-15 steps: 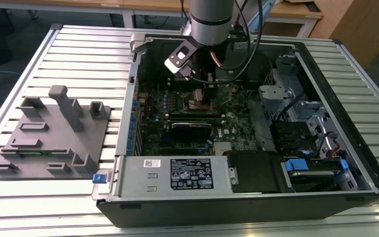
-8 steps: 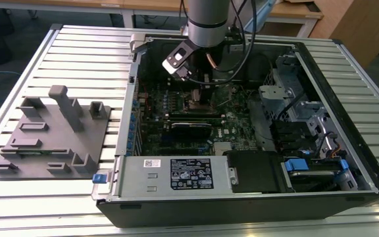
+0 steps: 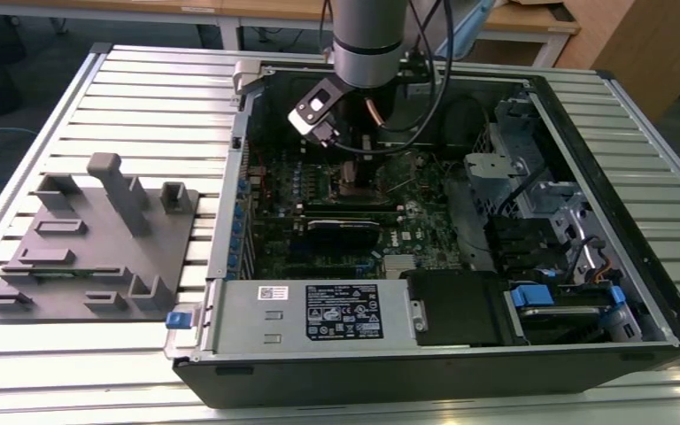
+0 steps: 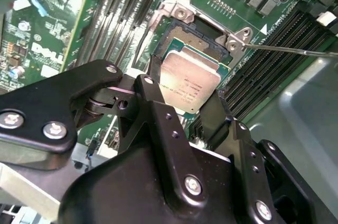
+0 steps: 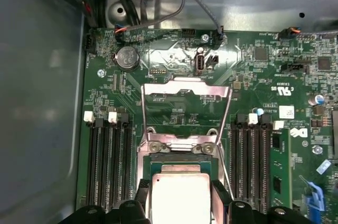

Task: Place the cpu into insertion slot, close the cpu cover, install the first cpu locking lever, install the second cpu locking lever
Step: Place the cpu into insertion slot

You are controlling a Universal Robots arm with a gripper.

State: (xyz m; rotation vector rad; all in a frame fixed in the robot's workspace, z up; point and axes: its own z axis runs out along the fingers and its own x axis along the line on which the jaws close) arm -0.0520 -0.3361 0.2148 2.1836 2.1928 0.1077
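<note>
The cpu [image 4: 188, 82], a small square chip with a pale metal top, sits between my gripper's [image 4: 187, 85] two black fingers [image 4: 154, 72], which press on opposite edges. It hangs just over the insertion slot [image 4: 186, 35], partly covering the slot's dark centre; I cannot tell if it rests in it. In the first wrist view the cpu [image 5: 180, 195] lies at the slot [image 5: 182, 161], and the cpu cover [image 5: 186, 91] stands swung open beyond it. Two thin wire levers [image 5: 143, 123] run along the cover's sides, unlatched. In the exterior view my gripper [image 3: 358, 149] reaches down into the case above the slot [image 3: 358, 181].
Long black memory slots [image 5: 108, 166] flank the socket on both sides. The open computer case [image 3: 623, 292] stands on a slatted metal table, with a power supply [image 3: 316, 314] at its near wall and drive cages [image 3: 506, 168] on the exterior view's right. A grey fixture block [image 3: 92, 239] sits outside.
</note>
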